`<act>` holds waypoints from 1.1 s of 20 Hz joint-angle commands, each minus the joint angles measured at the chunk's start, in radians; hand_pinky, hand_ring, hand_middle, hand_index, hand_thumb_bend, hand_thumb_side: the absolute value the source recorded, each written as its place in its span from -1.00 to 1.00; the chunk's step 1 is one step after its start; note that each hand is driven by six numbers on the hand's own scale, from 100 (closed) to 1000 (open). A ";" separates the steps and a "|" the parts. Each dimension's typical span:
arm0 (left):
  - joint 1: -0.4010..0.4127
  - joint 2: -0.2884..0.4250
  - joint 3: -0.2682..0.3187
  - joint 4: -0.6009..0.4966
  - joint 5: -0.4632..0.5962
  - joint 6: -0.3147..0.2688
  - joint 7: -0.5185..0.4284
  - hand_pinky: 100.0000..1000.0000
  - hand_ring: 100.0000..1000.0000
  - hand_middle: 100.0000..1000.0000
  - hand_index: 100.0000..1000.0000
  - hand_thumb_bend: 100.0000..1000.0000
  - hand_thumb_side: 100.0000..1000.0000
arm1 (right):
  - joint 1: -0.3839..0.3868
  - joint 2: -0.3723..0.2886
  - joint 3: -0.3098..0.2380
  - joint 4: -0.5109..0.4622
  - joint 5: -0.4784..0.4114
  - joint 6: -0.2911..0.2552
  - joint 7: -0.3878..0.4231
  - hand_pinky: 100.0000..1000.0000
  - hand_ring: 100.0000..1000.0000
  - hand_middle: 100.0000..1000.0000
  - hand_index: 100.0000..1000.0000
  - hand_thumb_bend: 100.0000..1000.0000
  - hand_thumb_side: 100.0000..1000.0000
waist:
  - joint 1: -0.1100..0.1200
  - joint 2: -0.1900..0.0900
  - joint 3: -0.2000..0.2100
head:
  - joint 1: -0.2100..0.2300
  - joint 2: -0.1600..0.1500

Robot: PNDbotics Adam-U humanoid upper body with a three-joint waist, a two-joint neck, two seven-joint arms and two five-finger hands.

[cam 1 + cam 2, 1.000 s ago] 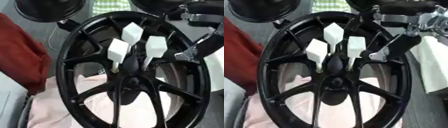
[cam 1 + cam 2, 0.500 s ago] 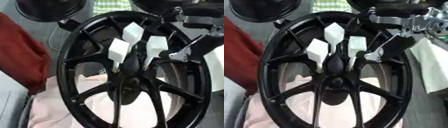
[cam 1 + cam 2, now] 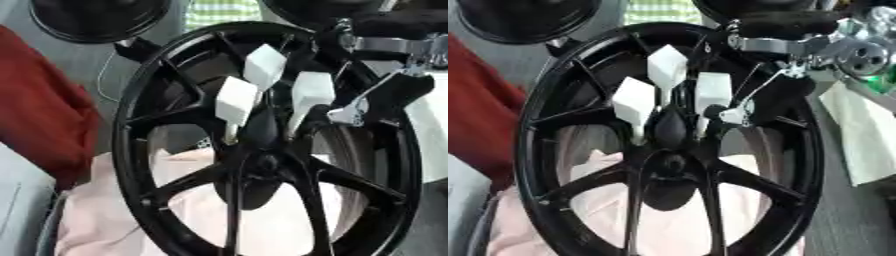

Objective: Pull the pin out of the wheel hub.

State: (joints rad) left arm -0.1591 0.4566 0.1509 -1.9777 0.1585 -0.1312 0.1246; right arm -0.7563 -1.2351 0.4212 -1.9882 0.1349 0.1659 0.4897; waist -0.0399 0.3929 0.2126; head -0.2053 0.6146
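A pale pink cloth point(image 3: 105, 220) lies under the black wheel hub point(image 3: 667, 145), with a red cloth point(image 3: 44, 115) at the left. Three white pins point(image 3: 662, 65) stand in the hub's centre. The right robot hand point(image 3: 737, 112) reaches in from the upper right, just beside the rightmost pin; whether its fingers grip it cannot be told.

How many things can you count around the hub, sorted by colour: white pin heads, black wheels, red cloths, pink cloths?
White pin heads: 3
Black wheel: 1
Red cloth: 1
Pink cloth: 1
Total: 6
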 commanded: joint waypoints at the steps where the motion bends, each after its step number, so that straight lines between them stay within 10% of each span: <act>1: -0.008 0.016 0.003 -0.015 -0.004 0.002 0.000 0.39 0.11 -0.10 0.40 -1.00 0.38 | -0.009 -0.017 -0.009 -0.012 0.018 0.022 0.000 0.82 0.66 0.43 0.70 -0.50 -0.32 | -0.009 -0.001 0.002 | -0.009 -0.001; 22: -0.008 0.011 0.000 -0.015 -0.013 0.008 -0.006 0.37 0.10 -0.11 0.39 -1.00 0.39 | 0.017 -0.018 -0.011 -0.008 0.062 0.081 0.015 0.78 0.59 0.10 0.51 -0.66 -0.34 | -0.004 0.004 0.006 | -0.019 -0.012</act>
State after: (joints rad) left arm -0.1591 0.4557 0.1503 -1.9777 0.1484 -0.1258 0.1198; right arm -0.7294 -1.2351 0.4250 -1.9881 0.1924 0.2407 0.5067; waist -0.0399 0.4000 0.2173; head -0.2219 0.6138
